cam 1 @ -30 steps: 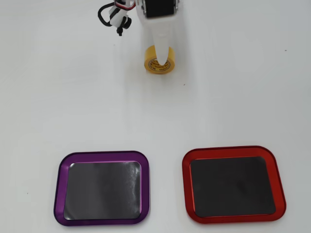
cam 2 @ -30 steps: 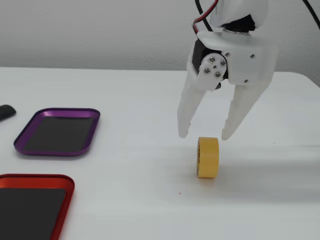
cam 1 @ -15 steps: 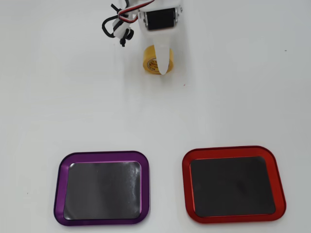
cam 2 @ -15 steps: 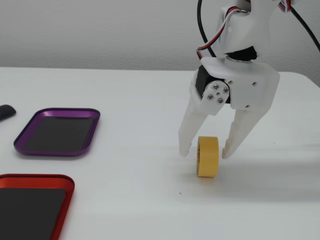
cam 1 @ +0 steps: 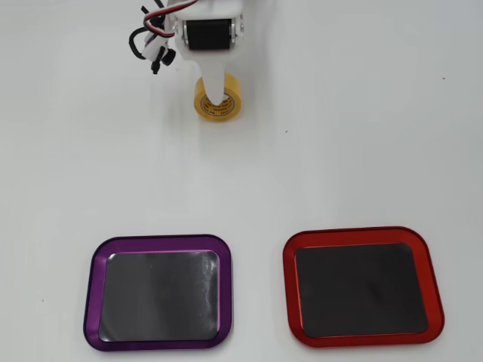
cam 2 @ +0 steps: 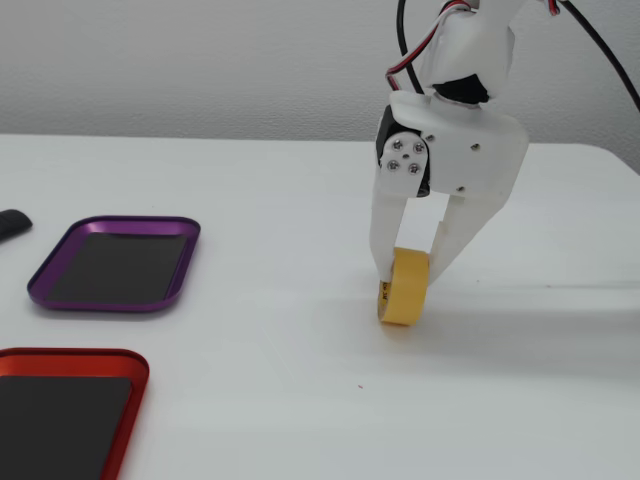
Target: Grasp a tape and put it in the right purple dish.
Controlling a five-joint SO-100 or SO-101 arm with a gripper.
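The yellow tape roll (cam 1: 229,111) stands on edge on the white table at the back, directly under the arm. In the fixed view the tape (cam 2: 404,300) sits between my two white fingers, its lower edge at the table surface. My gripper (cam 1: 215,94) comes down from above, and its jaws pinch the thin wall of the roll in the fixed view (cam 2: 410,275). The purple dish (cam 1: 92,286) lies at the front left in the overhead view and at the left in the fixed view (cam 2: 120,303). It holds nothing.
A red-rimmed tray (cam 1: 288,286) of the same shape lies beside the purple dish, at the bottom left in the fixed view (cam 2: 70,356). A small dark object (cam 2: 10,222) sits at the left edge. Bare white table lies between tape and trays.
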